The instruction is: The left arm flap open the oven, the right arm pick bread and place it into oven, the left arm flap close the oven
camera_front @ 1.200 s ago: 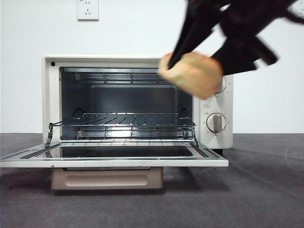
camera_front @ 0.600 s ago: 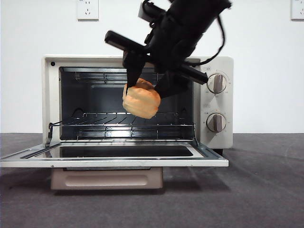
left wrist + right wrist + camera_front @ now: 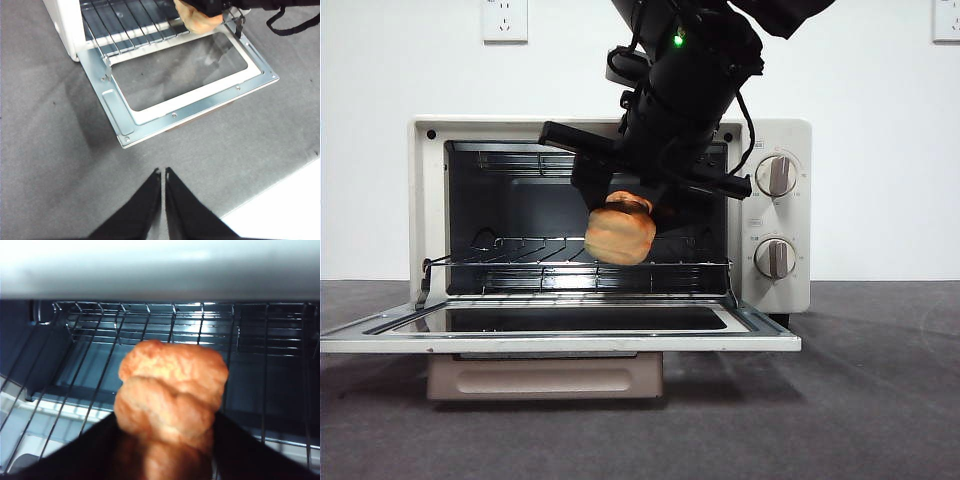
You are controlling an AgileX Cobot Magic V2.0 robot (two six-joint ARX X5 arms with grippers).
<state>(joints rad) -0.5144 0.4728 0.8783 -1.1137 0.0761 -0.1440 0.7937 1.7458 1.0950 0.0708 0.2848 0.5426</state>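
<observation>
Cream-white toaster oven on a dark grey table.

The dark grey, felt-like tabletop carries one thing directly: the cream-white boxy toaster oven, standing near the white back wall. Its glass-windowed, metal-framed door lies folded down flat over the table in front of it, the beige bar handle hanging below the door's front edge. At one near corner the grey covering ends against a white surface.

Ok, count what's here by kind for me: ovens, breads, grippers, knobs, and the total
Ovens: 1, the oven
Breads: 1, the bread
Grippers: 2, left gripper, right gripper
Knobs: 2, upper knob, lower knob
Total: 6
</observation>
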